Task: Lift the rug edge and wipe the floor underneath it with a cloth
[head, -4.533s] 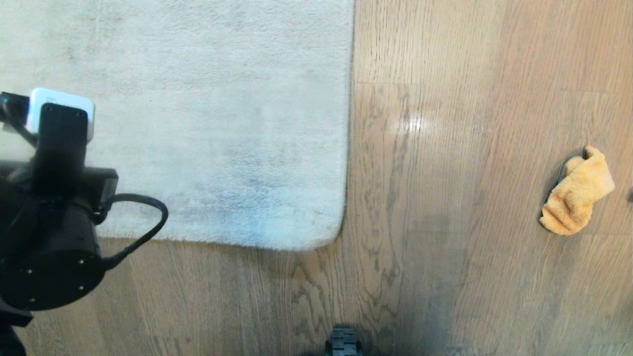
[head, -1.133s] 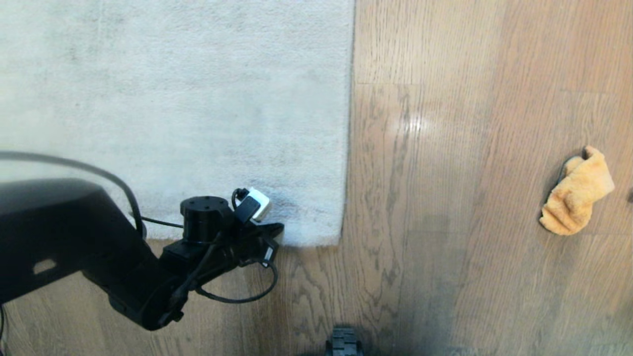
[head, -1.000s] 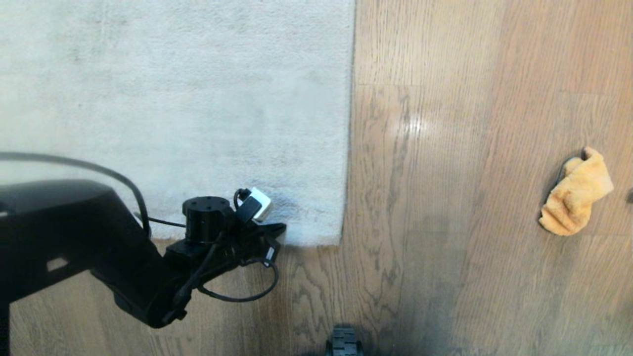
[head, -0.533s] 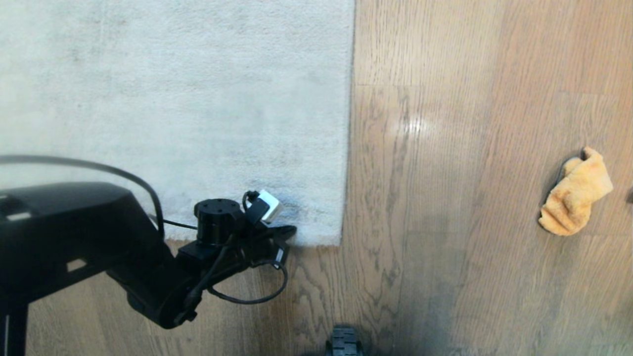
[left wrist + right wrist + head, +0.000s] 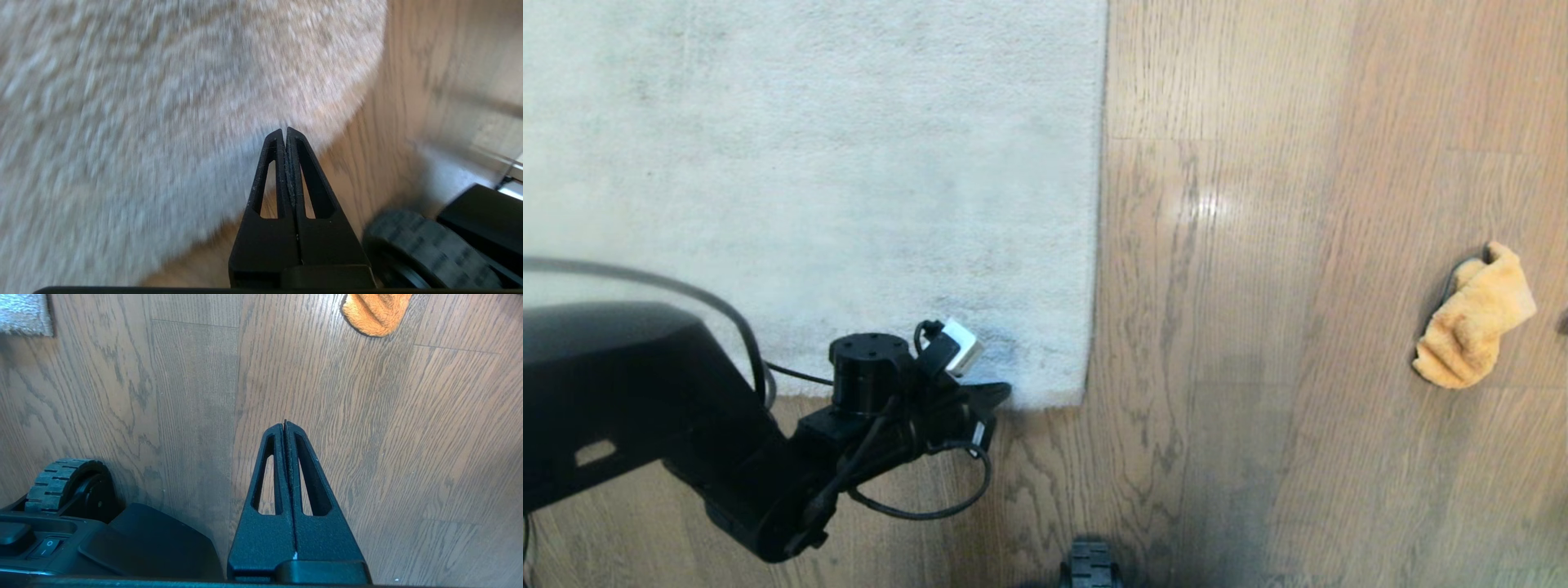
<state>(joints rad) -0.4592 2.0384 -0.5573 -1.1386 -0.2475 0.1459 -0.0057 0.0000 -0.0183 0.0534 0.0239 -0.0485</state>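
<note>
Low in the head view, the left hand [image 5: 1001, 392], pressed shut and empty, noses at the rug edge [image 5: 1045, 396], likely to wedge beneath. The cloth [image 5: 1474, 318] waits far right on the floor [image 5: 1258, 327].

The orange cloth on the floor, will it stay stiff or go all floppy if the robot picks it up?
Probably floppy: the cloth lies crumpled in soft folds on the floor. It looks fluffy and small, so likely light. Its fuzzy surface should grip well, not slip, though a loose end may dangle.
</note>
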